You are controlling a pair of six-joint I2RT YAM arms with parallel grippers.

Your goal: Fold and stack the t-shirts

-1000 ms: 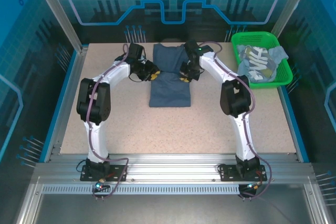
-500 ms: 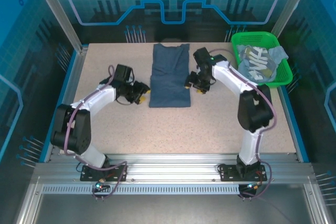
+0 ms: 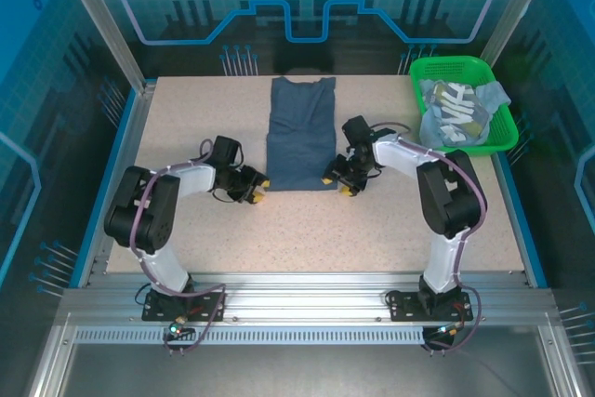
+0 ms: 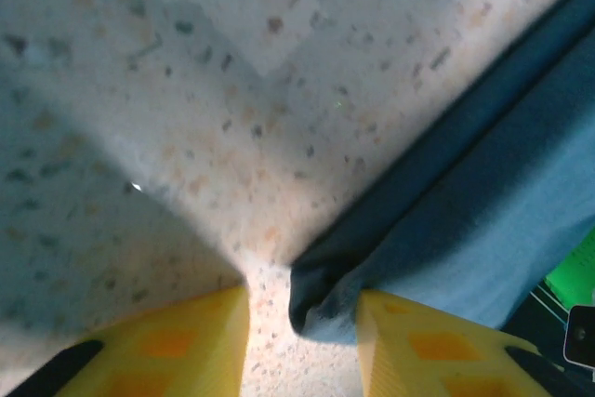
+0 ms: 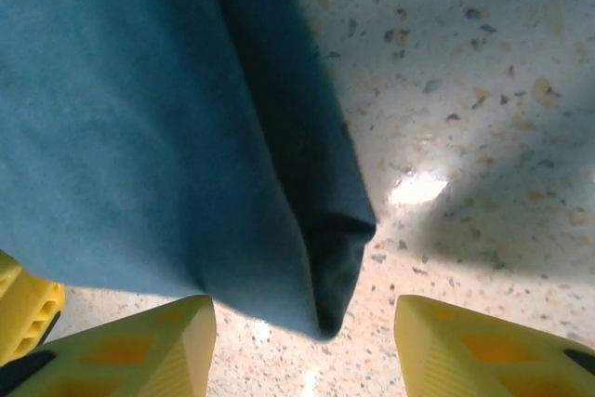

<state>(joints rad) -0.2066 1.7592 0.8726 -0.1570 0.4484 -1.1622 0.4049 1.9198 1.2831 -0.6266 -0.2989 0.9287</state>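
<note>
Slate-blue t-shirt (image 3: 300, 132) folded lengthwise on the bench (image 3: 390, 230).
Near corners are straddled, ungripped, by parted left fingers (image 4: 177, 341) and right fingers (image 5: 483, 350).

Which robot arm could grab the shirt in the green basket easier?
Probably the right: the right gripper is nearer the green basket holding the lettered shirt; the left gripper sits across the dark shirt.
</note>
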